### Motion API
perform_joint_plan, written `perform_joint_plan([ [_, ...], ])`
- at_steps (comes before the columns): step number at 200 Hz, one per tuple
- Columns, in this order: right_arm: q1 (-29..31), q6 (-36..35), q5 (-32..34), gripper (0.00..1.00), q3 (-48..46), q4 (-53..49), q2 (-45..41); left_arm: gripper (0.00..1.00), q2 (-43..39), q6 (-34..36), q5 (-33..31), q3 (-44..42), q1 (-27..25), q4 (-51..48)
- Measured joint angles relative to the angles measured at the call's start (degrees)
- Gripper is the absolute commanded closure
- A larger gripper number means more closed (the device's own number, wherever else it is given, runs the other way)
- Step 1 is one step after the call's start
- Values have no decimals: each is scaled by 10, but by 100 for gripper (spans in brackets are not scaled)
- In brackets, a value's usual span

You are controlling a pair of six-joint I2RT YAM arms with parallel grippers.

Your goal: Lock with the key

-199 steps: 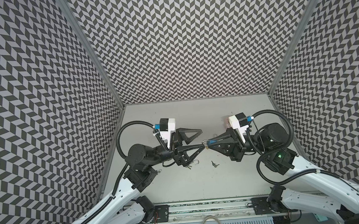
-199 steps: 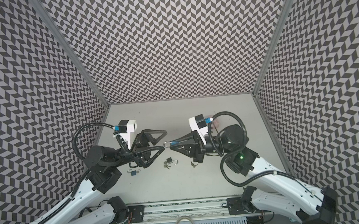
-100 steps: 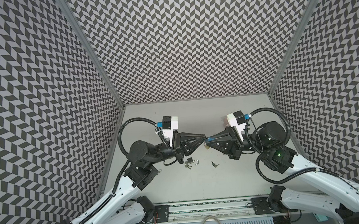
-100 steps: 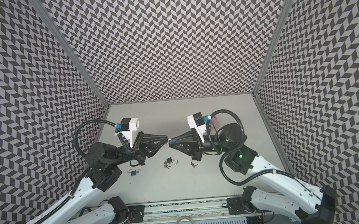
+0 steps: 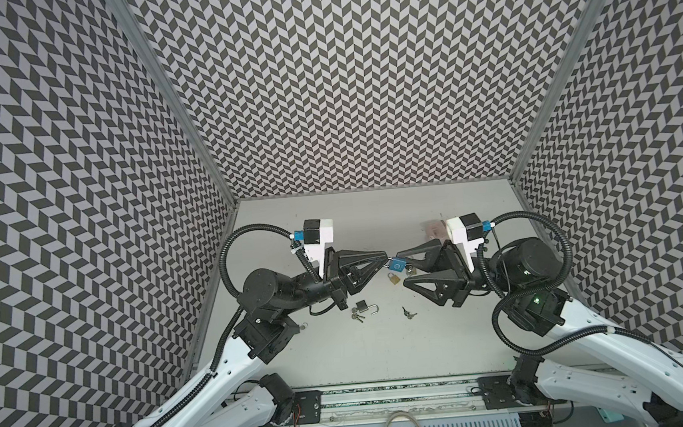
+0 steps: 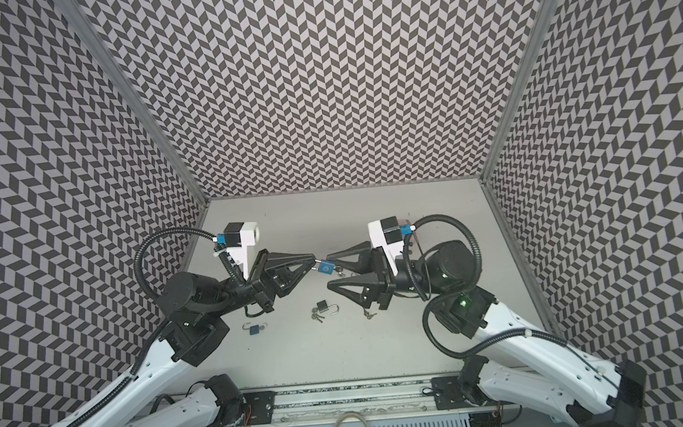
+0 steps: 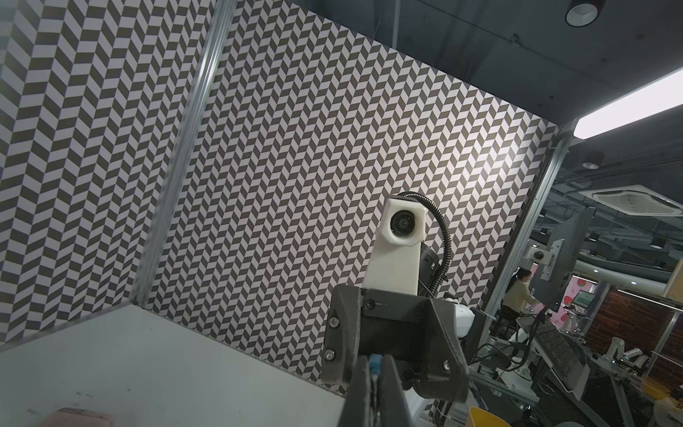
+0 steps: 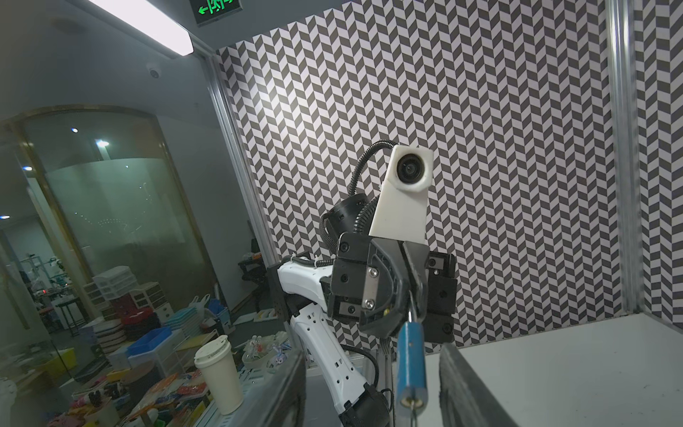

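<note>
A blue padlock (image 5: 398, 265) (image 6: 326, 268) hangs in the air between the two arms. My left gripper (image 5: 387, 257) (image 6: 314, 262) (image 7: 375, 364) is shut on its silver shackle end. In the right wrist view the blue padlock (image 8: 410, 366) hangs from those fingers, with a thin metal piece, seemingly the key (image 8: 411, 408), in its brass keyway. My right gripper (image 5: 401, 269) (image 6: 328, 270) (image 8: 369, 351) stands open around the lock body, its fingers apart from it. Small keys (image 5: 410, 271) dangle beside the lock.
On the grey table lie a brass padlock (image 5: 394, 278), a dark padlock with its shackle open (image 5: 364, 306) (image 6: 323, 306) beside keys (image 5: 356, 317), loose keys (image 5: 408, 312) (image 6: 368, 314) and another blue padlock (image 6: 254, 329). A pink block (image 5: 432, 229) sits behind the right arm.
My left gripper moved in and shut on the padlock's shackle. My right gripper, shut on the lock before, has opened and let go of it.
</note>
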Motion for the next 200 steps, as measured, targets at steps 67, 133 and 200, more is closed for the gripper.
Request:
perform_joint_plan([
  [67, 0, 20, 0, 60, 0, 24, 23, 100, 0, -9, 0, -1, 0, 13],
  [133, 0, 28, 0, 72, 0, 40, 28, 100, 0, -17, 1, -6, 0, 23],
  [200, 4, 29, 0, 83, 0, 49, 40, 100, 0, -17, 1, -10, 0, 28],
])
